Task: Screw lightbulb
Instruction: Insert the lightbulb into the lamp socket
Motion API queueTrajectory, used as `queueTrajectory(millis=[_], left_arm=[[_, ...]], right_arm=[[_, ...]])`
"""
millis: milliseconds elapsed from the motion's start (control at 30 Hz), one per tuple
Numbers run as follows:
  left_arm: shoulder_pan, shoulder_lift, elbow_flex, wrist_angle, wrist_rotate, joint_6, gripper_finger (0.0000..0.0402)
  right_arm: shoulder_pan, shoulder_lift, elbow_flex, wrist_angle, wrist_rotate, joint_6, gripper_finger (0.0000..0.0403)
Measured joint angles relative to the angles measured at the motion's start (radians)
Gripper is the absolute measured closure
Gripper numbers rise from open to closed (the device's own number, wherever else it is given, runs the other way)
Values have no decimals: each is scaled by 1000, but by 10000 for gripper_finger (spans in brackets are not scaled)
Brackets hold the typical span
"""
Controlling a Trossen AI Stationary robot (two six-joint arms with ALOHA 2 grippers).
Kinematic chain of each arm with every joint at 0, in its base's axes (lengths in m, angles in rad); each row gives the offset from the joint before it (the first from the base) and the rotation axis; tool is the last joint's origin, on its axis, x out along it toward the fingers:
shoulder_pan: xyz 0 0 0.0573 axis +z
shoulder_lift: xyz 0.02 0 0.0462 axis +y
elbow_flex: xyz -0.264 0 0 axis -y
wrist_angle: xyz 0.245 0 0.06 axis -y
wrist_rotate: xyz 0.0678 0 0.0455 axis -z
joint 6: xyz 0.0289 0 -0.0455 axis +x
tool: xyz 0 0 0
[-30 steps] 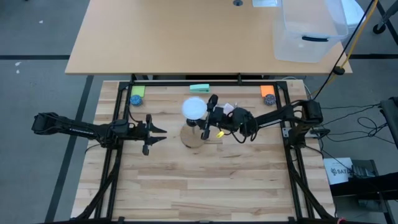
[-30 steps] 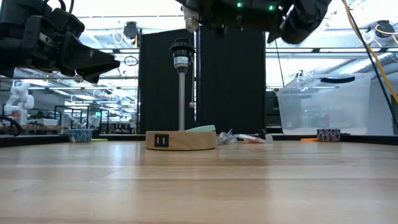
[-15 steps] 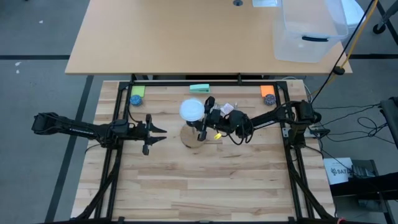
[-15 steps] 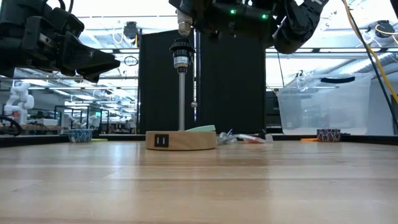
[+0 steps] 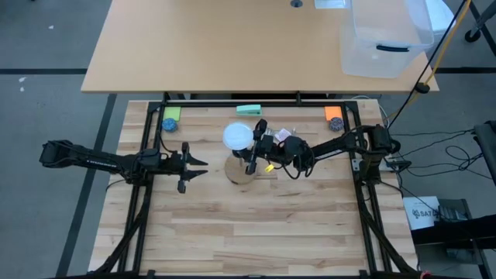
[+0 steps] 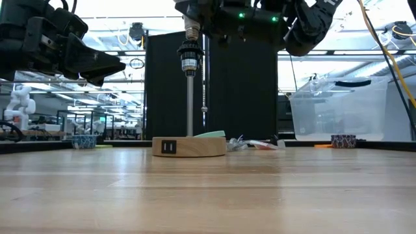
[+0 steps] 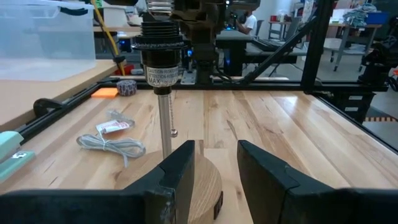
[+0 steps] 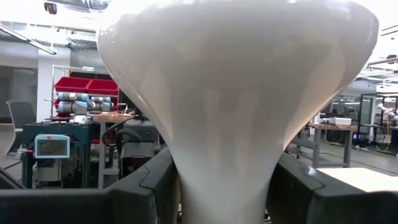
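Observation:
The white lightbulb [image 5: 238, 136] stands upright, globe up, over the black socket [image 6: 189, 55], which tops a thin rod on the round wooden base [image 6: 188, 146]. Its grey screw neck [image 6: 190, 29] is at the socket's mouth; whether it is inside, I cannot tell. My right gripper [image 5: 252, 151] is shut on the bulb, which fills the right wrist view [image 8: 230, 74]. My left gripper [image 5: 194, 167] is open and empty to the left of the base, its fingers [image 7: 180, 171] pointing at the rod and socket [image 7: 163, 59]. My right gripper pinches the bulb's narrow tapering part [image 8: 224, 168], below the globe, between its two fingers [image 8: 149, 186]. The fingers come level from the table's right side. The bulb is upright, its screw end down at the socket's top [image 6: 190, 40].
A small clear bag and a white cord [image 7: 112, 140] lie on the table just behind the base. A teal block [image 5: 249, 109], a green pad [image 5: 171, 114] and an orange pad [image 5: 333, 113] sit along the far edge. A clear bin [image 5: 384, 39] stands on the table beyond.
My right gripper has carried the bulb slightly toward the table's left and down, from just right of the socket's middle to directly over it. The bulb's screw end now meets the socket's top. The bulb has stayed upright.

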Motion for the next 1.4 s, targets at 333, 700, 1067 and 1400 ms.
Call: queueTrajectory(millis=[333,700,1067,1400], left_arm=[[0,0,0,0,0,0,275],[0,0,0,44,0,-5,275],[-31,0,68,245,20,-18,290],[-31,0,315,19,-30,231,398]], right_arm=[[-3,54,0,44,0,6,227],[-4,61,0,34,0,-1,227],[-4,61,1,22,-1,-5,227],[-4,61,1,24,-1,3,227]])
